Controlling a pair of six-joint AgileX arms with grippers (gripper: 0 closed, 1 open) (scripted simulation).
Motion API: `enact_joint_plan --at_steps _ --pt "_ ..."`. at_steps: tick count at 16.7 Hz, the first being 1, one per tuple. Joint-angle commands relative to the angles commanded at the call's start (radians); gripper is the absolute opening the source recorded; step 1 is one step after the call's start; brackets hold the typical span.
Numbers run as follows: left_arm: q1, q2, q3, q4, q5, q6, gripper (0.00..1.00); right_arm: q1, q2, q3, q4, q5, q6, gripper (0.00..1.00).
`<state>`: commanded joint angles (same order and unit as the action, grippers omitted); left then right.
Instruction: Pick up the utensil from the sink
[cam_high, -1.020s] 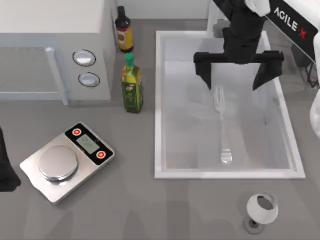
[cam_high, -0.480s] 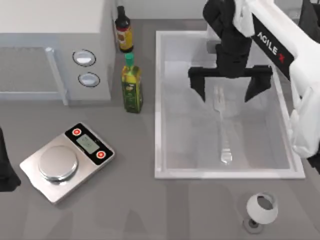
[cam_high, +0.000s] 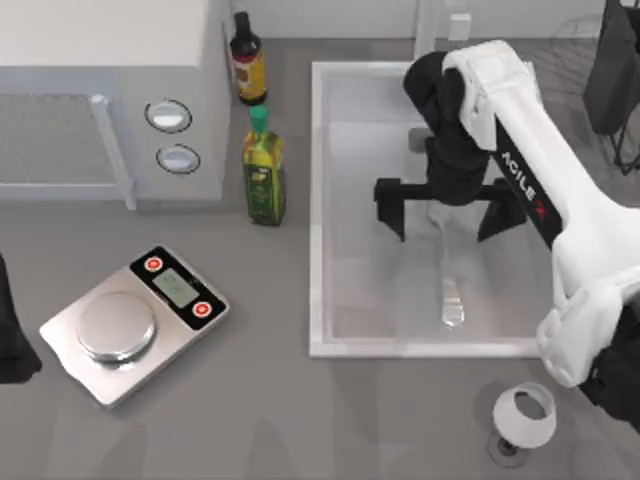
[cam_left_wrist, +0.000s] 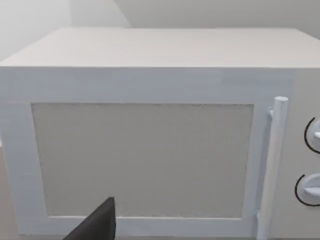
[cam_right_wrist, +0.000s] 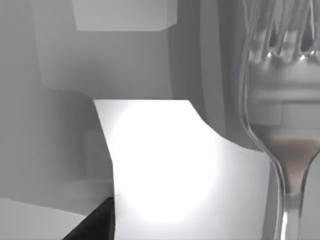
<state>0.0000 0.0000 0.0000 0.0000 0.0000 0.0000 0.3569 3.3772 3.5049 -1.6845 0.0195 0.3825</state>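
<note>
Right end effector (cam_high: 447, 213), fingers spread wide, straddles the tine end of the slim shiny silver fork (cam_high: 451, 295) lying lengthwise in the large white rectangular sink (cam_high: 318, 200); left arm parked far off.

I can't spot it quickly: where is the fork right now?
In the top view the fork lies inside the sink on the table's right, between the right gripper's open fingers.

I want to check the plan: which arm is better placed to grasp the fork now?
The right. Its gripper is inside the sink, open, fingers on either side of the fork. The left arm is parked at the table's left edge, beyond the scale.
</note>
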Motion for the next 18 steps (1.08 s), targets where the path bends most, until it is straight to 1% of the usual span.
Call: enact_joint_plan --at_steps 3,8,18 --pt "0.000 0.000 0.000 0.000 0.000 0.000 1.00 0.000 0.076 0.082 -0.019 0.001 -0.001 1.00" --pt "0.000 0.000 0.000 0.000 0.000 0.000 1.00 0.000 0.081 0.088 -0.020 0.001 -0.001 1.00" --pt "0.000 0.000 0.000 0.000 0.000 0.000 1.00 0.000 0.081 0.088 -0.020 0.001 -0.001 0.25"
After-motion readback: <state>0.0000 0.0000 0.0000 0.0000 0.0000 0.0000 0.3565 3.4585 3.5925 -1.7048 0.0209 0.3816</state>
